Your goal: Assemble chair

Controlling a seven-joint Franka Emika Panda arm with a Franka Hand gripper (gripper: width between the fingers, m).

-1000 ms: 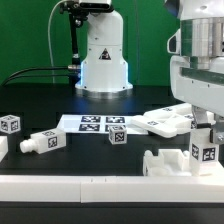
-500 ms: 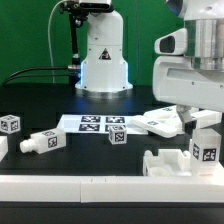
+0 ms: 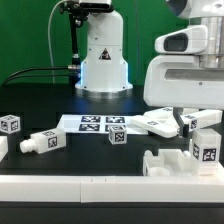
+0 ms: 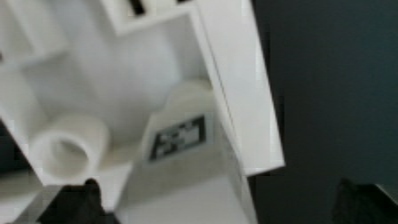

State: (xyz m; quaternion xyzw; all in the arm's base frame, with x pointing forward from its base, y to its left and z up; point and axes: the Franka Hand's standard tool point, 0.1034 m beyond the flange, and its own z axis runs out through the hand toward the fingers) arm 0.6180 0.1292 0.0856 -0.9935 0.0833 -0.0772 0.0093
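The chair lies in loose white tagged parts. On the exterior view's right an upright block (image 3: 205, 150) stands beside a low bracket piece (image 3: 165, 163). A flat slab (image 3: 158, 122) lies tilted behind them. My gripper (image 3: 190, 118) hangs just over the upright block, open and holding nothing. In the wrist view a white part (image 4: 196, 90) with a round peg (image 4: 71, 150) and a tag (image 4: 178, 135) lies under my gripper (image 4: 222, 205). The dark fingertips (image 4: 71, 200) stand wide apart, clear of it.
The marker board (image 3: 92, 123) lies mid-table with a small tagged cube (image 3: 117, 137) at its front edge. A tagged peg piece (image 3: 42, 142) and a cube (image 3: 10, 125) lie on the exterior view's left. The white domed robot base (image 3: 103, 55) stands behind.
The jaws have opened wide and let go of the part. The hand has neither risen nor shifted sideways.
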